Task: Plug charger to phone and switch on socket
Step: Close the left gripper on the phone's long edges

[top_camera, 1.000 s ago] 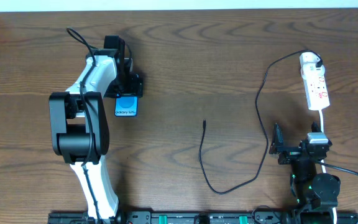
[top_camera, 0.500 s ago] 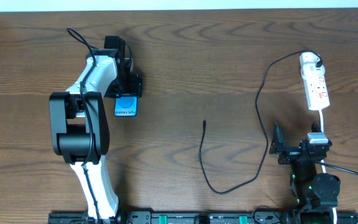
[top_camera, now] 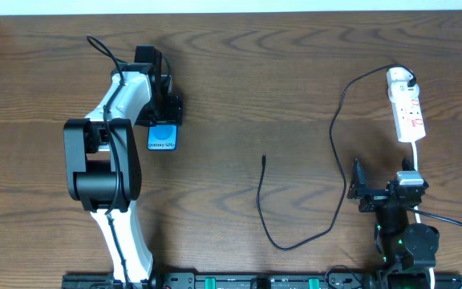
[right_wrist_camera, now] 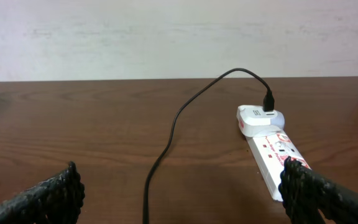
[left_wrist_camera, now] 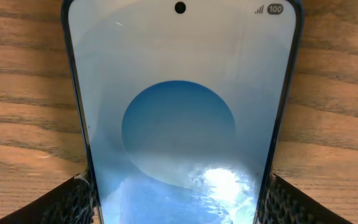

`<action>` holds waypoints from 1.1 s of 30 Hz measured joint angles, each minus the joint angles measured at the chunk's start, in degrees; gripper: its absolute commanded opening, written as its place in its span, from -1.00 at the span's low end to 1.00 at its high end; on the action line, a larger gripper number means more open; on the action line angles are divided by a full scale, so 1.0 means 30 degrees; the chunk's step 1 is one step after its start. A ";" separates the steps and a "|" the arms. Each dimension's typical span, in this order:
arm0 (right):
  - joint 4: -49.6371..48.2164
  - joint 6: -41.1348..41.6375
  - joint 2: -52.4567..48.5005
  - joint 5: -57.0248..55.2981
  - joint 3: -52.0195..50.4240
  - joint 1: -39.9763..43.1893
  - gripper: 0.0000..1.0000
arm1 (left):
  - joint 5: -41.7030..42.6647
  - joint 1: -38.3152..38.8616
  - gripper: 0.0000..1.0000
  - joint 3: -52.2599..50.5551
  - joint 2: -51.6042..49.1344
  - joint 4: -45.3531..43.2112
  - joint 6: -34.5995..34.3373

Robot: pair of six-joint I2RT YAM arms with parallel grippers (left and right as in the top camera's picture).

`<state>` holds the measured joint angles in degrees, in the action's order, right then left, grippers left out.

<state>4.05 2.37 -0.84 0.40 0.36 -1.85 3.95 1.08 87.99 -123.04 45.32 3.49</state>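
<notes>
The phone (top_camera: 164,138) lies on the table at the left with its blue screen up. My left gripper (top_camera: 165,122) is over its far end. In the left wrist view the phone (left_wrist_camera: 179,93) fills the frame and both fingers of the left gripper (left_wrist_camera: 179,202) press on its long edges. The charger cable (top_camera: 261,201) lies loose in the middle, with its small tip (top_camera: 264,159) free. It loops right to a white plug (top_camera: 408,79) in the white socket (top_camera: 409,116). My right gripper (top_camera: 373,193) is open and empty, near the socket (right_wrist_camera: 272,149) and to the right of the cable (right_wrist_camera: 166,143).
The socket's white cord (top_camera: 416,152) runs toward the right arm's base (top_camera: 407,241). The left arm (top_camera: 107,160) stretches from the front edge to the phone. A pale wall (right_wrist_camera: 166,37) stands behind the table's far edge.
</notes>
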 measured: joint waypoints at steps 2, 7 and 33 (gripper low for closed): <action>0.0000 0.0000 0.0000 0.0000 0.0000 0.0000 0.98 | 0.0000 0.0007 0.50 0.0000 0.0007 0.0000 -0.0007; 0.0000 0.0000 0.0000 0.0000 0.0000 0.0000 0.99 | 0.0000 0.0007 0.48 0.0000 0.0007 0.0000 0.0000; 0.0000 0.0000 0.0000 0.0000 0.0000 0.0000 0.98 | 0.0000 0.0007 -0.77 0.0000 0.0007 0.0000 0.0007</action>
<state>4.05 2.37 -0.84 0.40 0.36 -1.85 3.95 1.10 87.99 -123.02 45.32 3.51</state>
